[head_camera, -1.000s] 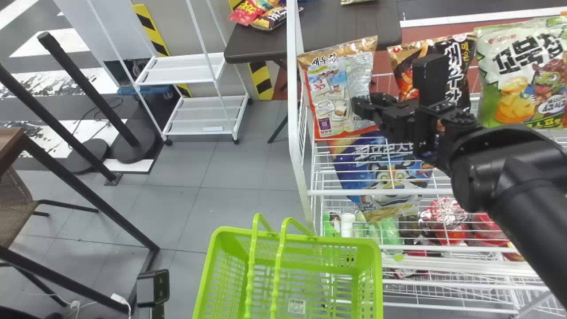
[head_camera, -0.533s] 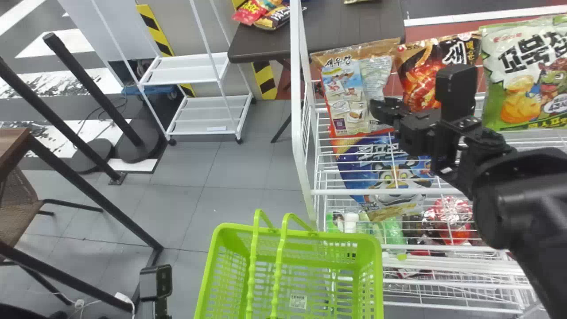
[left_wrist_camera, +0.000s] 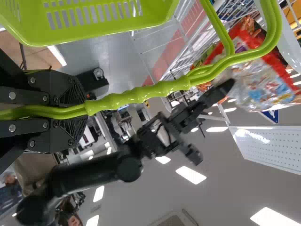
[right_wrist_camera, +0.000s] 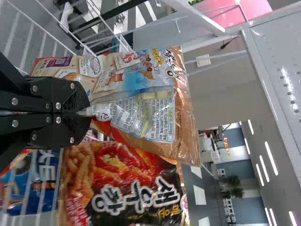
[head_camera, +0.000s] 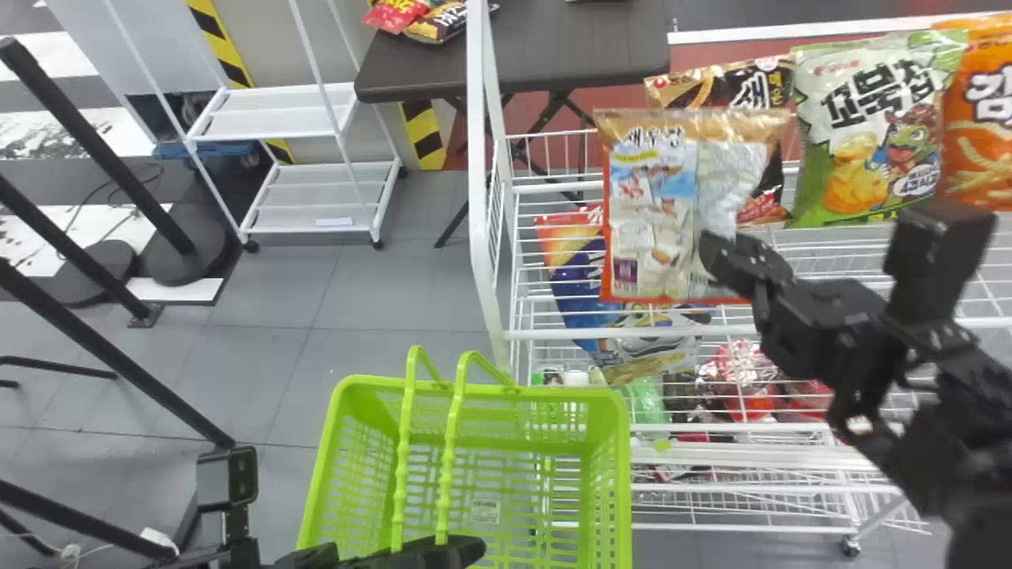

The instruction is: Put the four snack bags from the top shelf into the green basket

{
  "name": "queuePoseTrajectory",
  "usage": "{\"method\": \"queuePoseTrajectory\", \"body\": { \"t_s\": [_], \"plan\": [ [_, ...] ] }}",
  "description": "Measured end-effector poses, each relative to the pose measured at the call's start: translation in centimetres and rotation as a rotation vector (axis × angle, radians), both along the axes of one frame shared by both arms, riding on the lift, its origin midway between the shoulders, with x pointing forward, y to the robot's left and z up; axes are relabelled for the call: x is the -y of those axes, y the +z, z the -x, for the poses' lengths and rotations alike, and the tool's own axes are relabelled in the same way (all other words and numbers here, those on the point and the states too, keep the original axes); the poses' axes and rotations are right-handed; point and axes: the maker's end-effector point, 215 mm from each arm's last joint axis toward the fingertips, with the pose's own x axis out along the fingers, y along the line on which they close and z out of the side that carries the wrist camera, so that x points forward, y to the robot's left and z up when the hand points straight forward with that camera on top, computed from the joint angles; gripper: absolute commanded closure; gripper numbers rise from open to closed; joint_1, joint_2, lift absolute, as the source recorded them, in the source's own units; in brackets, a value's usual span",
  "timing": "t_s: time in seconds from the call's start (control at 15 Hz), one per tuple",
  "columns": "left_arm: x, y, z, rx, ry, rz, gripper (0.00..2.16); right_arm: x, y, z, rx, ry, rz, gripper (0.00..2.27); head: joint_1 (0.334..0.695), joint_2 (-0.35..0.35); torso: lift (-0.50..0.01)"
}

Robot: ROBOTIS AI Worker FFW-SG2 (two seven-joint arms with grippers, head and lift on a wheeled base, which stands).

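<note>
"Brought forward since half a second ago, and now lower in the head view, partly in front of the black bag (head_camera: 771, 87): the orange-edged bag (head_camera: 652, 213)."

"Held how?"

"Closed narrow, the right pincer (right_wrist_camera: 85, 112), on a pinch of film well below the top seal. Probably enough, but thin film, so no jerks."

"And on the basket side?"

"Clamped round both handles (left_wrist_camera: 141, 94), the left pincer (left_wrist_camera: 81, 110). Best to hold steady there, to keep the green basket (head_camera: 624, 474) from tipping or swinging."

"Next, then?"

"Judging from here, first bag of four. Pull a bit farther out before lowering, to get the bottom edge past the white rail (head_camera: 553, 334) and avoid dragging over the blue bag (head_camera: 573, 288) below. Then across and down towards the basket."

"Any trouble with the handles?"

"Possibly, standing over the opening as now. Aim for the side of the opening nearer the rack, lower inside the rim, and only then let go. Never drop from high up: a light, puffy bag, likely to bounce or catch."

"And afterwards?"

"Back to the top shelf for the black one, the green-and-white bag (head_camera: 870, 134) and the orange bag (head_camera: 980, 126). Lay the first one flat, to leave room."
</note>
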Motion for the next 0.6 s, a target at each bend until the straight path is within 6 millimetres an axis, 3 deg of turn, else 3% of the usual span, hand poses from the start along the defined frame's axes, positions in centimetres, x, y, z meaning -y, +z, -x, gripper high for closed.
{"method": "queuePoseTrajectory", "body": {
  "t_s": [0.13, 0.27, 0.6],
  "plan": [
    [0.2, 0.1, -0.4, 0.002, -0.003, 0.001, 2.15, -0.6, -1.7, 4.8, -0.084, 0.026, -0.015, 2.26, 0.695, 0.143, 0.000],
    [0.5, 0.1, -0.4, -0.008, -0.008, 0.005, 2.15, -2.4, -3.5, 8.7, -0.166, 0.081, -0.036, 2.26, 0.695, 0.187, 0.000],
    [0.7, 0.1, -0.3, -0.019, -0.010, 0.010, 2.15, -9.2, -7.7, 15.5, -0.363, 0.234, -0.039, 2.25, 0.695, 0.350, 0.000]
  ]
}}
